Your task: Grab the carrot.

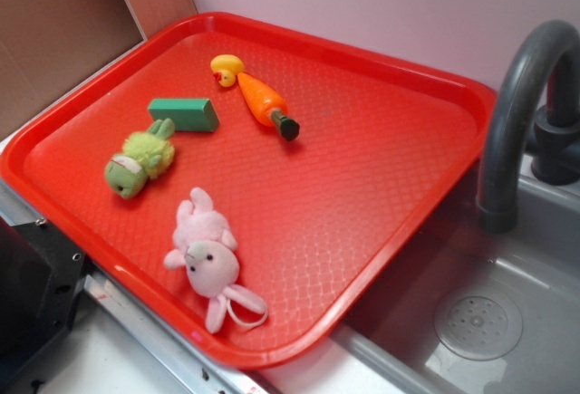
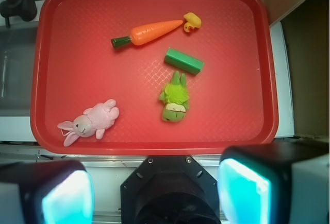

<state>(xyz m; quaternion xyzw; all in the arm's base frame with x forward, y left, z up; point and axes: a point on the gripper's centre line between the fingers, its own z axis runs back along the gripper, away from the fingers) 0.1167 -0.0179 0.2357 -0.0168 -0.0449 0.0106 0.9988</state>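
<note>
Approach step, not yet begun in earnest: gripper (image 2: 154,190) spread wide and empty, hanging high above the near edge of the tray (image 2: 46,131), well apart from everything on it. Carrot (image 2: 149,33) lying flat toward the far side, pointed tip touching or just beside the duck (image 2: 192,21), green stub aimed the other way, block (image 2: 183,61) near on the close side. Next, judging from this: travel out over the carrot's thick middle, line the fingers (image 2: 245,193) across its length, then descend clear of duck and block before closing.

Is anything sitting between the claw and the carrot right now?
Nothing covers the carrot. From the open claw at the tray's near edge, the green plush and green block lie roughly in between; the yellow duck touches its tip.
</note>
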